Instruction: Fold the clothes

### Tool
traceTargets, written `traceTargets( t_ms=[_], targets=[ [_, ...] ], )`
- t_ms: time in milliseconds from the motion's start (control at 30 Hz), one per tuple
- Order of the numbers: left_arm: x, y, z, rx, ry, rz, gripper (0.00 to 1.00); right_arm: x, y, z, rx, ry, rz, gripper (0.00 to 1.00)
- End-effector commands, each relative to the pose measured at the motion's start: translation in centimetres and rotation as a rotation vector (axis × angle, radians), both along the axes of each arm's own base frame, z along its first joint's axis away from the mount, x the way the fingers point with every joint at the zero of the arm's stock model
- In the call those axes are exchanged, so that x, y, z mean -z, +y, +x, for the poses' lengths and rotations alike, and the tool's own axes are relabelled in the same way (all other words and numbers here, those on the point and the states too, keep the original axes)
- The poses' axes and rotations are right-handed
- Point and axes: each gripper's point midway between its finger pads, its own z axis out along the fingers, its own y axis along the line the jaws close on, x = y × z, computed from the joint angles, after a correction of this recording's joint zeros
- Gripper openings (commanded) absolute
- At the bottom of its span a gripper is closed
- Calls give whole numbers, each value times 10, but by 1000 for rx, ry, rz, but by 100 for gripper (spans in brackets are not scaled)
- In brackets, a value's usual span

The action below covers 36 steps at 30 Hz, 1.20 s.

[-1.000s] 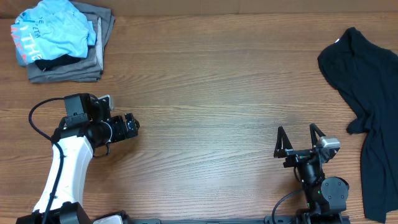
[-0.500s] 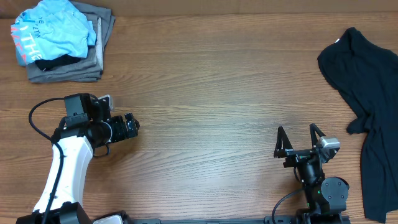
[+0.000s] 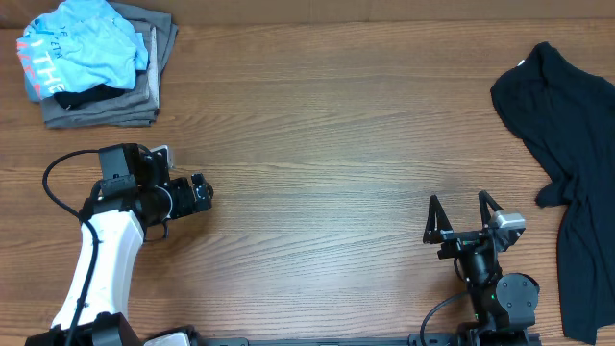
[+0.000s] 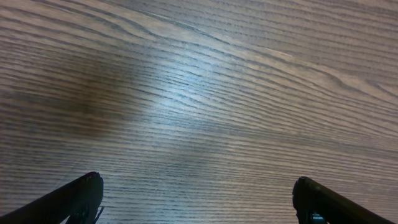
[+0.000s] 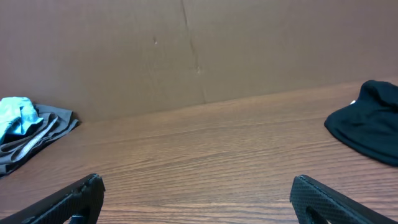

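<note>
The clothes, a light blue T-shirt [image 3: 82,46] with white lettering and a small orange-red mark, lie bunched on a stack of grey folded garments [image 3: 106,104] at the table's far left corner. The right wrist view shows the T-shirt [image 5: 17,115] at its left edge. My left gripper [image 3: 204,191] hovers open over bare wood well below that stack, with only tabletop between its fingers [image 4: 198,182]. My right gripper [image 3: 458,200] stands open near the front edge, right of centre, and nothing is between its fingers [image 5: 198,180].
A black garment [image 3: 572,163] lies spread along the table's right side, also seen in the right wrist view [image 5: 370,127]. A brown wall [image 5: 199,50] closes off the far edge. A black cable [image 3: 58,187] loops beside the left arm.
The left arm has edged very slightly to the left. Nothing else has moved.
</note>
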Motion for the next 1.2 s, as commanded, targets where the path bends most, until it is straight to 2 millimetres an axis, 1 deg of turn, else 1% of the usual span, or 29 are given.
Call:
traceTargets(
  t_ms=[0, 100, 233, 333, 400, 533, 633, 667, 733, 867, 1000, 1100, 1167],
  targets=[
    [-11, -6, -7, -42, -78, -1, 100, 2, -1, 0, 5, -3, -7, 100],
    [-22, -14, -10, -25, -241, 21, 100, 2, -1, 0, 5, -3, -7, 100],
    [-42, -24, -27, 1, -482, 55, 100, 2, -1, 0, 5, -3, -7, 100],
    [-65, -28, -39, 13, -645, 72, 100, 2, -1, 0, 5, -3, -7, 100],
    [-80, -29, -43, 14, -721, 86, 100, 2, -1, 0, 5, -3, -7, 100],
    [-116, -29, -41, 7, -876, 98, 100, 2, -1, 0, 5, -3, -7, 100],
    [-139, -28, -36, -8, -998, 105, 100, 2, -1, 0, 5, -4, -7, 100],
    [-142, -26, -35, -20, -1020, 118, 100, 2, -1, 0, 5, -3, -7, 100],
    [-141, -22, -34, -53, -1041, 150, 100, 2, -1, 0, 5, -3, -7, 100],
    [-126, -15, -37, -121, -1037, 207, 100, 2, -1, 0, 5, -3, -7, 100],
    [-115, -14, -41, -137, -1067, 218, 100, 2, -1, 0, 5, -4, -7, 100],
    [-111, -14, -44, -143, -1117, 217, 100, 2, -1, 0, 5, -3, -7, 100],
    [-107, -14, -46, -144, -1121, 217, 100, 2, -1, 0, 5, -3, -7, 100]
  ],
)
